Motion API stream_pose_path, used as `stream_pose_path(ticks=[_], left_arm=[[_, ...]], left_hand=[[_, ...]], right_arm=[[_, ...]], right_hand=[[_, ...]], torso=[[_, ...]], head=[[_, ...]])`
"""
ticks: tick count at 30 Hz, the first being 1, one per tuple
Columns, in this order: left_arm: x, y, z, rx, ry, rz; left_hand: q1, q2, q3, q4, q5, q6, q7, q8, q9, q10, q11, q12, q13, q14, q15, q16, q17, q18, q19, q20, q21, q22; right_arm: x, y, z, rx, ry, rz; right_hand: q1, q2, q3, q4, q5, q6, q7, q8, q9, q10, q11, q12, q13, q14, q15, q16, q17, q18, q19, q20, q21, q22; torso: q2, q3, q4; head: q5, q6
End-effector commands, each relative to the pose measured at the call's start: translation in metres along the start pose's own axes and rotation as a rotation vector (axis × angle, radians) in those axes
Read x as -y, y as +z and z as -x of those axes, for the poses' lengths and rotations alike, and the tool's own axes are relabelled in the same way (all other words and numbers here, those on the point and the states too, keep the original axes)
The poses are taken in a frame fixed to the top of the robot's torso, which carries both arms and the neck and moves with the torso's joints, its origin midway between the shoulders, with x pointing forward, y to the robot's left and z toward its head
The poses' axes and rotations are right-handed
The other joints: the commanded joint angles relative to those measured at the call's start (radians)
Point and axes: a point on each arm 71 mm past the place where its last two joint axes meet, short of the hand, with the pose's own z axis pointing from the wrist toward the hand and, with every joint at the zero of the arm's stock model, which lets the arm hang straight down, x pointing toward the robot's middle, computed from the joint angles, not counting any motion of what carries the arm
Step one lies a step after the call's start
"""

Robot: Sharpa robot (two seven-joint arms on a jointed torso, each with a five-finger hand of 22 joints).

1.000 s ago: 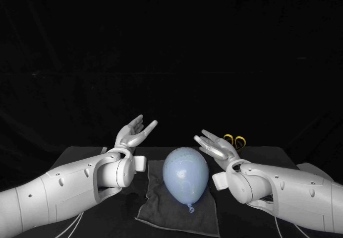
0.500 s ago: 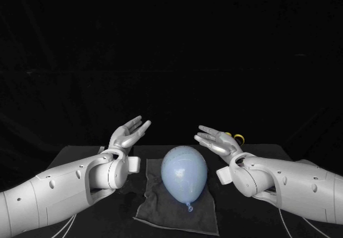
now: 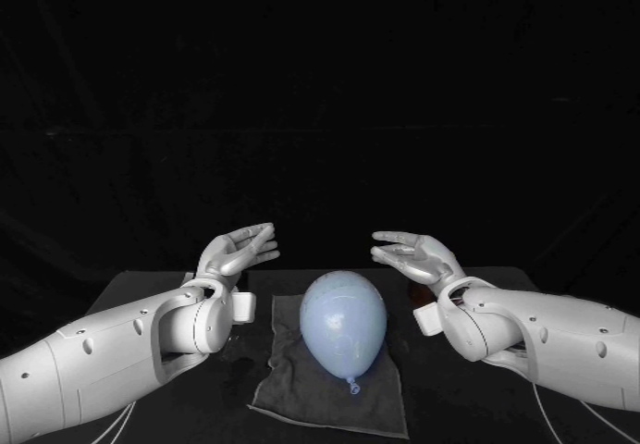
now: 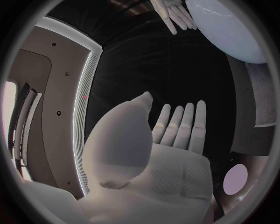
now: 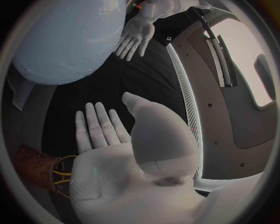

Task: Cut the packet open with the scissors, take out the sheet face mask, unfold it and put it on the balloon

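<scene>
A pale blue balloon [image 3: 344, 319] lies on a grey cloth [image 3: 296, 387] in the middle of the table, knot toward me. My left hand [image 3: 241, 249] is raised beyond the balloon's far left side, fingers apart, holding nothing. My right hand [image 3: 417, 255] is raised at the far right, also with nothing in it. The left wrist view shows my left hand [image 4: 172, 133] with straight fingers, the balloon [image 4: 224, 25] and the right hand [image 4: 174, 11]. In the right wrist view the scissors' yellow handles [image 5: 61, 176] stick out of a brown cup [image 5: 34, 165], beneath my right hand [image 5: 108, 133].
The cloth covers the table's middle around the balloon, short of the near edge. A dark brown shape [image 3: 419, 294] sits on the table just under my right wrist. A pale round object [image 4: 235, 180] shows in the left wrist view.
Both hands have turned inward, fingers now pointing toward each other above the balloon's far end. The right hand now covers the yellow scissor handles in the head view.
</scene>
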Motion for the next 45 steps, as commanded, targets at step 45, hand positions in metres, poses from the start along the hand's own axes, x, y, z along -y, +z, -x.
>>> stream_pose_path(ticks=[45], left_arm=[[0.016,-0.036,-0.009,-0.161,-0.047,0.016]], left_hand=[[0.047,-0.057,0.045,-0.004,-0.007,0.141,0.023,0.043,0.023,0.273,-0.073,0.003,0.004,0.298,-0.096,0.125,0.137,0.043,0.255,-0.081,0.161,0.05]], right_arm=[[-0.059,-0.006,0.141,-0.025,-1.133,-0.039]], right_hand=[[0.024,-0.137,-0.136,0.064,-0.119,0.221,0.034,-0.008,0.046,0.227,-0.095,-0.026,0.009,0.678,-0.159,0.996,0.864,-0.064,0.754,-0.143,1.09,1.043]], torso=[[0.014,0.0071,0.0052]], head=[[-0.137,-0.025]])
